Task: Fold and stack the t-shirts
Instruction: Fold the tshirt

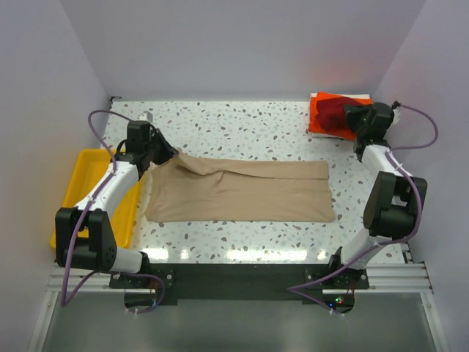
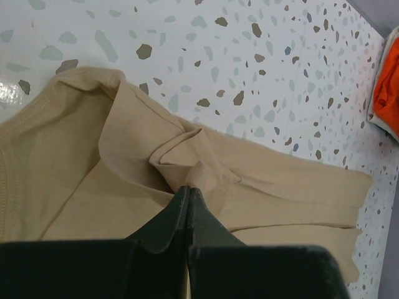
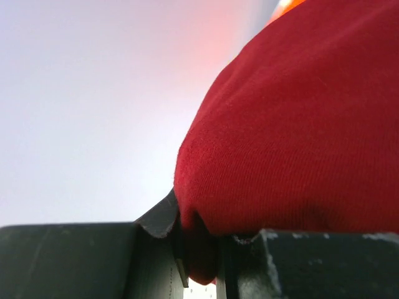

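Note:
The tan t-shirt (image 1: 242,192) lies spread lengthwise across the middle of the table. My left gripper (image 1: 171,155) is shut on a raised fold of it near its left end; the left wrist view shows the tan t-shirt (image 2: 93,162) bunched up into the left gripper's (image 2: 189,188) closed tips. At the back right, the dark red t-shirt (image 1: 333,114) sits crumpled on the bright orange t-shirt (image 1: 319,117). My right gripper (image 1: 347,117) is above that pile. In the right wrist view the dark red t-shirt (image 3: 299,137) fills the right half of the frame, a wad of it pinched between the right gripper's (image 3: 198,233) jaws.
A yellow tray (image 1: 82,172) stands at the left table edge beside the left arm. A white layer (image 1: 344,96) lies under the orange shirt in the back right corner. Grey walls close in the table on three sides.

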`<state>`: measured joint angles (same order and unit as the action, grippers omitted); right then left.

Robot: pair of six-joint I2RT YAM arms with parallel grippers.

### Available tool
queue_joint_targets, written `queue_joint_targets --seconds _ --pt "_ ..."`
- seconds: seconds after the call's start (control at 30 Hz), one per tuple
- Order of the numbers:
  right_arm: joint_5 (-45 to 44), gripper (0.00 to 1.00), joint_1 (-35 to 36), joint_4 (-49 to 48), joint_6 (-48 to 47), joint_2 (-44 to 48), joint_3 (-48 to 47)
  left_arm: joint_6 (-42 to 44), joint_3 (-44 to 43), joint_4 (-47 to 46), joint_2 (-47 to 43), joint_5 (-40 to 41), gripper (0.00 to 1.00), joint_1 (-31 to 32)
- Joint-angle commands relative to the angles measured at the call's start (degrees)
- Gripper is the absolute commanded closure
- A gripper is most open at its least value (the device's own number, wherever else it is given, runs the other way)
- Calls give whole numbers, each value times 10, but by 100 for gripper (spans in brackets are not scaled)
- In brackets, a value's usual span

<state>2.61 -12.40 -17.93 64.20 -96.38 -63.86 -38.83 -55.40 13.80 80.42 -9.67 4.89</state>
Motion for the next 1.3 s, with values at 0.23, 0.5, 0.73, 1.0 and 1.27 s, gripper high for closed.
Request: queue_joint_targets --seconds 0.23,0.5,0.73,1.0,1.27 --pt "11 100 10 -41 -55 -136 -218 7 -14 -28 -18 -14 100 -4" --pt "35 100 11 -27 -105 -190 -379 13 -19 -23 -13 -11 100 -4" --pt "54 99 11 -35 -109 -210 -328 13 -16 -24 -10 -14 100 -4" --pt "107 38 5 -99 -54 -228 -162 11 -16 -23 -11 -19 100 -4" --pt "64 20 4 95 -83 -112 -145 8 -14 -21 -19 -17 100 -4"
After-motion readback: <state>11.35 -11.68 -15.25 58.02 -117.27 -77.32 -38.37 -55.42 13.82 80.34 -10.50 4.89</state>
